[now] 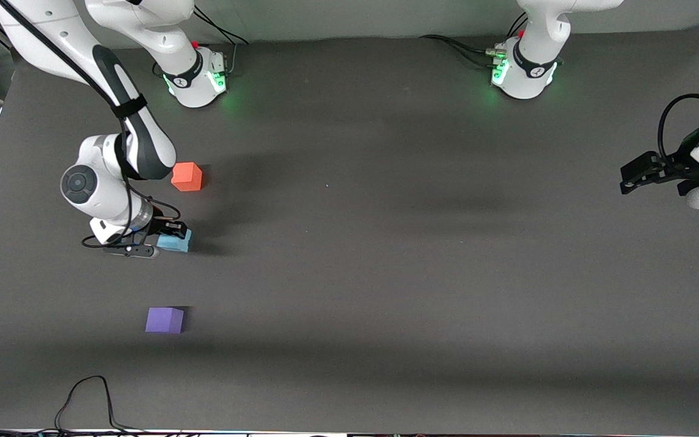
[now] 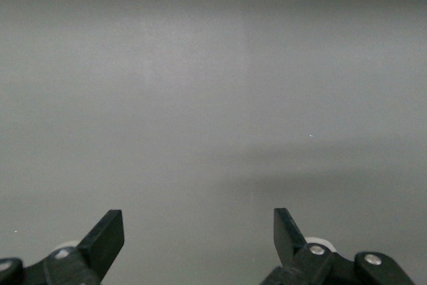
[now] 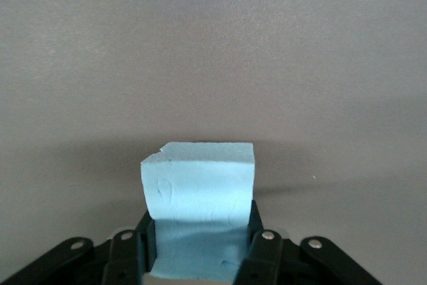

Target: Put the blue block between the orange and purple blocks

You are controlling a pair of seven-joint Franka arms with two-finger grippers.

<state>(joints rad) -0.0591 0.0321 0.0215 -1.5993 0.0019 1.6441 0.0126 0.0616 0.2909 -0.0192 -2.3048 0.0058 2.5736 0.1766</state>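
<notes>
The blue block (image 1: pixel 176 242) is a light sky-blue cube held between the fingers of my right gripper (image 1: pixel 170 233), low at the table surface; I cannot tell whether it rests on the table. In the right wrist view the block (image 3: pixel 200 185) fills the gap between the fingers, and my right gripper (image 3: pixel 200 228) is shut on it. The orange block (image 1: pixel 187 176) sits farther from the front camera than the blue one. The purple block (image 1: pixel 164 320) sits nearer to it. My left gripper (image 1: pixel 628 178) is open and empty, waiting at the left arm's end of the table (image 2: pixel 199 231).
The dark grey table (image 1: pixel 386 243) bears only the three cubes. A black cable (image 1: pixel 82 394) loops over the table's front edge near the right arm's end. The two arm bases (image 1: pixel 198 76) stand along the table's back edge.
</notes>
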